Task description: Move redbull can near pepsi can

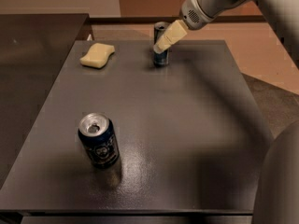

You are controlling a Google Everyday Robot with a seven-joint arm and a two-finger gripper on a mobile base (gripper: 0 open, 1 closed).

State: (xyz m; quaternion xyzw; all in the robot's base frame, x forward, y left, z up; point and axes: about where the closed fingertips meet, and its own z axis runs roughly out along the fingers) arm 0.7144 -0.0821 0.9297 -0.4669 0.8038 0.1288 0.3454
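redbull can (160, 59) stands upright near the far edge of the dark tabletop (187, 125), a little right of centre. gripper (161, 46), cream-coloured, slants down from the upper right on a pale grey arm (205, 6), and its tip overlaps the can's upper half in this view. it is open, not clenched on the can; whether it is touching it or in front of it cannot be told. pepsi can (99, 143) stands upright near the front left of the tabletop, its silver top showing, well apart from the redbull can. a pale yellow sponge (97, 55) lies flat near the far left corner, to the left of the redbull can and apart from it.
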